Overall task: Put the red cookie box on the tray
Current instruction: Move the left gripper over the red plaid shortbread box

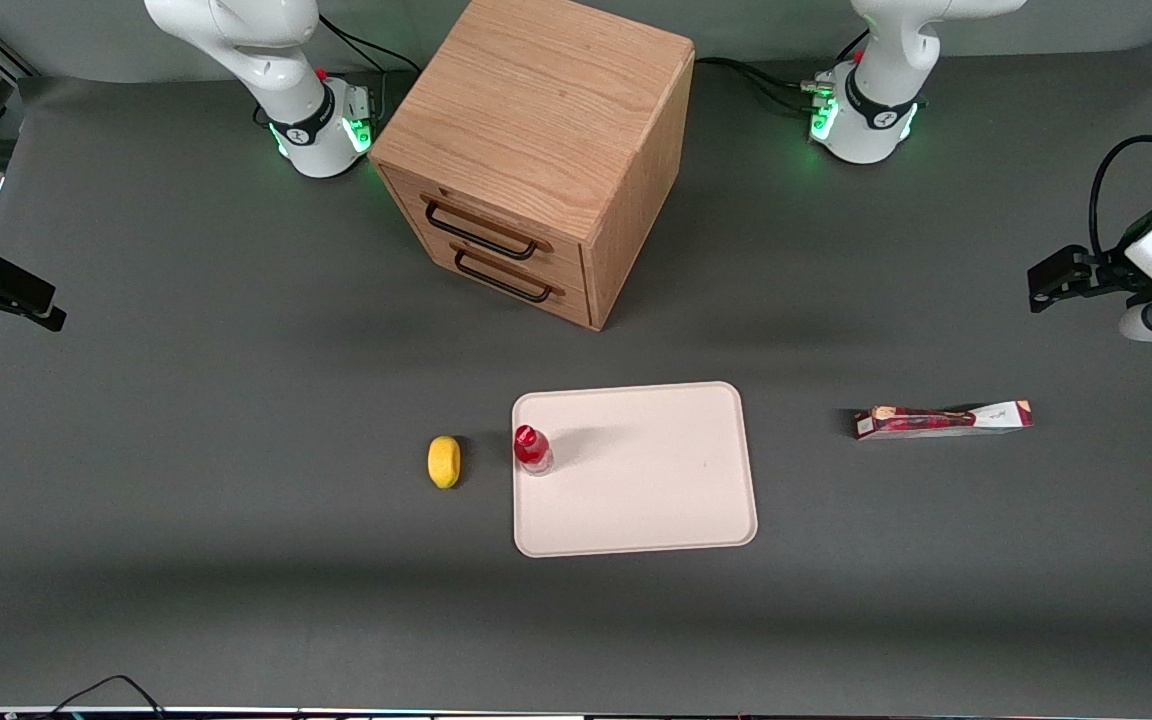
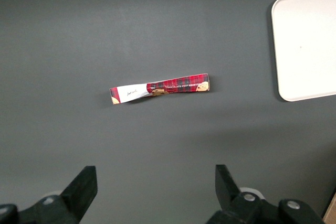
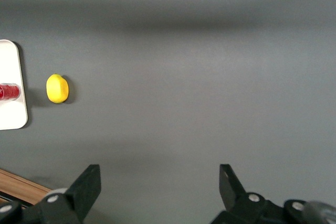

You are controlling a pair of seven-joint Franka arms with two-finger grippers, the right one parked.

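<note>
A yellow lemon [image 1: 444, 462] lies on the gray counter [image 1: 186, 450], toward the parked arm's end. Just beside it is the tray [image 1: 656, 500]. A small bottle with a red cap [image 1: 532, 449] stands on the tray, right at the edge closest to the lemon. The rest of the tray is bare.

The red cookie box [image 1: 941, 419] is not on the tray yet. It lies flat on the counter, well apart from the tray, toward the working arm's end. Its white end points away from the tray.

The claw [image 2: 155, 177] hangs high over the counter near that box, and its two fingers [image 2: 84, 184] are spread wide apart. It holds nothing.

Here is what I think could go wrong. The box is long and thin. If the claw comes down a bit off, one finger could push the box so it slides or spins away. If it pinches the box near one end, the other end could droop, and the box might slip out on the way. If it squeezes too hard, the thin carton could get squashed. At the tray, the long box could bump the little bottle and knock it over. It could also land with one end on the rim and hang off.
</note>
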